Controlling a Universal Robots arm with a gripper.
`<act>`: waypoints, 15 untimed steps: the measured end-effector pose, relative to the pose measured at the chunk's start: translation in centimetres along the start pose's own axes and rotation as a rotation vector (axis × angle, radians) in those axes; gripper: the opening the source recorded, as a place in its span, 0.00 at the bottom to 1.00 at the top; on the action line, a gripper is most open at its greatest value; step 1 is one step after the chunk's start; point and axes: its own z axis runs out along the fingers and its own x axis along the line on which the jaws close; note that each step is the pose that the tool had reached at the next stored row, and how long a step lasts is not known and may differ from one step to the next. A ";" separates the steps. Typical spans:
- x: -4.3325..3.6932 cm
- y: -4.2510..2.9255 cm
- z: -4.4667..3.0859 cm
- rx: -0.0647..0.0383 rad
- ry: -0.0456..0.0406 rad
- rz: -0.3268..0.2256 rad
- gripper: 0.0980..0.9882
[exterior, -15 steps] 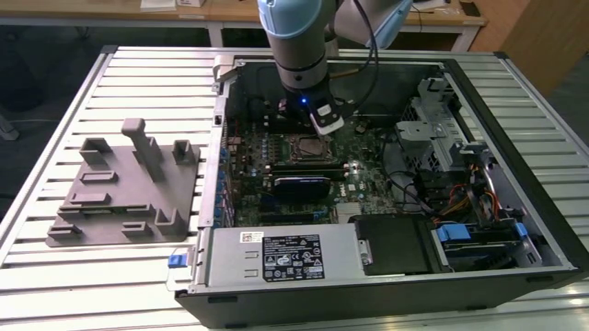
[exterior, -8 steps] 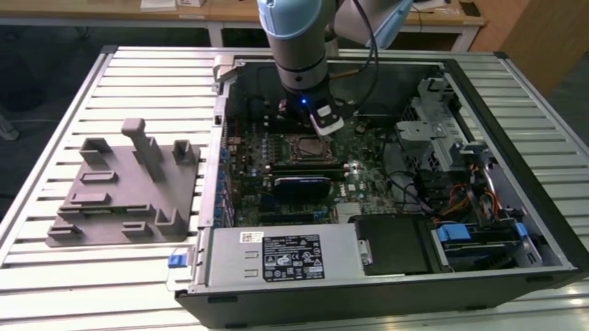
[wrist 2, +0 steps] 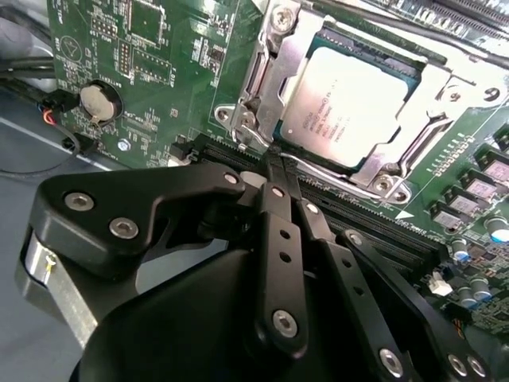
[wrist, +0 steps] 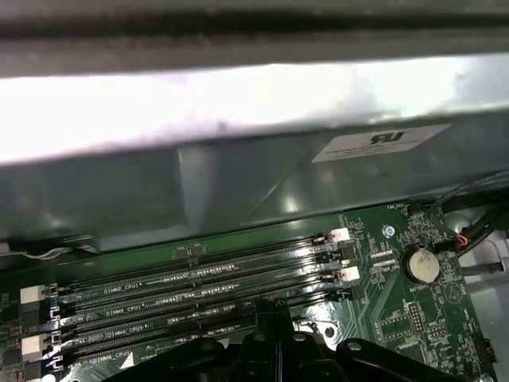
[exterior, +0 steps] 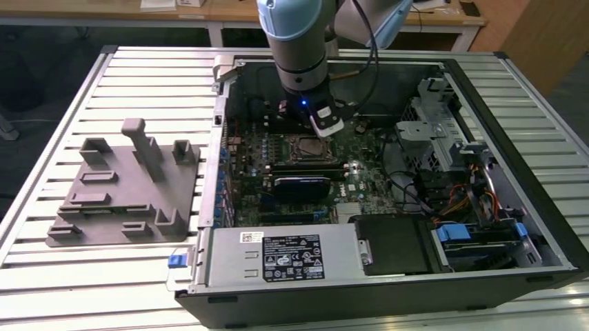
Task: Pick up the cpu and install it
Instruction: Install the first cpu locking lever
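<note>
Resting on a slatted metal table (exterior: 92, 276), an open computer case (exterior: 387, 303) lies on its side beside a grey holder block (exterior: 120, 200), with wooden desks (exterior: 184, 14) along the back of the room. One robot arm (exterior: 294, 41) reaches down into the case, its gripper (wrist 2: 274, 159) hanging just above the green motherboard (wrist 2: 159, 48), near the memory slots (wrist: 199, 278), of which four run side by side in the first wrist view. In the second wrist view the black fingers (wrist 2: 278, 207) meet at their tips and hold nothing. The cpu (wrist 2: 342, 103) sits in its socket (wrist 2: 262, 72), silvery top up, just beyond the fingertips, with the metal frame around it. One round coin battery (wrist 2: 99, 99) sits on the board. White labels mark the power supply (exterior: 276, 258) and the case wall (wrist: 382, 143); their print is too small to read.
</note>
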 end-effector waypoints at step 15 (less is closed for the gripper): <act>-0.27 0.35 -1.37 0.005 -0.0067 0.024 0.01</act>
